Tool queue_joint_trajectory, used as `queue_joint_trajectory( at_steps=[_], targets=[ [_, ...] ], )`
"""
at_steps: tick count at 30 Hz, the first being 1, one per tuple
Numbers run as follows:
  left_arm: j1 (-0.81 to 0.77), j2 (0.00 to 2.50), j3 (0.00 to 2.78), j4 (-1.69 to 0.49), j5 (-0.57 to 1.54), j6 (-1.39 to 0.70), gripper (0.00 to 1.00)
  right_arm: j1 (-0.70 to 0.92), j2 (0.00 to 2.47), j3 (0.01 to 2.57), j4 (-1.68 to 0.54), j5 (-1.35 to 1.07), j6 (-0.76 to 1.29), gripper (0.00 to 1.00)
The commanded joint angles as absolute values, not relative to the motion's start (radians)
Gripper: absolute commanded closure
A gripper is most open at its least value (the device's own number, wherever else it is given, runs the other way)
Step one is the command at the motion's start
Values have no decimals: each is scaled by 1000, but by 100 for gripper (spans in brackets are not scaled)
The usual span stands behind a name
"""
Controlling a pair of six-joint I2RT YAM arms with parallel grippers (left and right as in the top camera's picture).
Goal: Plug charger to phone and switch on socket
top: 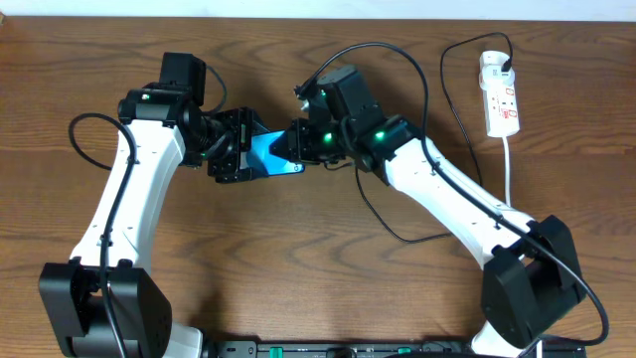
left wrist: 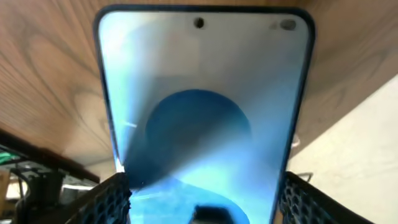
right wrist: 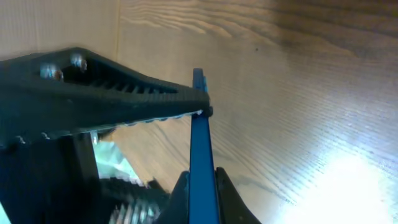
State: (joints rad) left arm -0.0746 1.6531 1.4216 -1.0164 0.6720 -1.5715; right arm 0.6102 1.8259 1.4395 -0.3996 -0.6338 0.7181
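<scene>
Left tool (top: 241, 155), mine, is pinching the slim black-edged smartphone with light-blue screen (left wrist: 199, 112) across its long edges, around the middle of the brown wooden bench (top: 298, 288). Right tool (right wrist: 200, 109) is pressed together, tips touching the smartphone's edge, which sits between my pads. Thin black charger cable (top: 455, 109) runs from the small white power strip with red switch markings (top: 500, 94) at far right, well apart from the smartphone. Cable's plug tip: can't make it out. Switch position unreadable.
</scene>
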Motion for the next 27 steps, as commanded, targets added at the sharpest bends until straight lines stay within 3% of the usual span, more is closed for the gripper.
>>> queue_joint_trajectory(
  at_steps=[1, 6, 12, 17, 18, 19, 23, 27],
  targets=[
    [-75, 1633, 1444, -1034, 726, -1558, 61, 550, 1831, 1458, -408, -614, 685, 99],
    [-75, 1633, 1444, -987, 726, -1429, 56, 496, 1830, 1458, -421, -642, 671, 99],
    [-75, 1633, 1444, -916, 726, -1236, 37, 425, 1829, 1458, -422, -688, 664, 99],
    [-75, 1633, 1444, -839, 752, -934, 37, 352, 1820, 1458, -411, -747, 665, 99],
    [-74, 1633, 1444, -814, 802, -821, 51, 338, 1816, 1458, -402, -768, 665, 99],
    [-74, 1633, 1444, -764, 874, -713, 54, 322, 1811, 1458, -391, -790, 669, 99],
    [-89, 1633, 1444, -667, 981, -611, 53, 271, 1791, 1458, -317, -851, 745, 99],
    [-93, 1633, 1444, -584, 1014, -620, 43, 241, 1784, 1458, -179, -860, 899, 99]
  ],
)
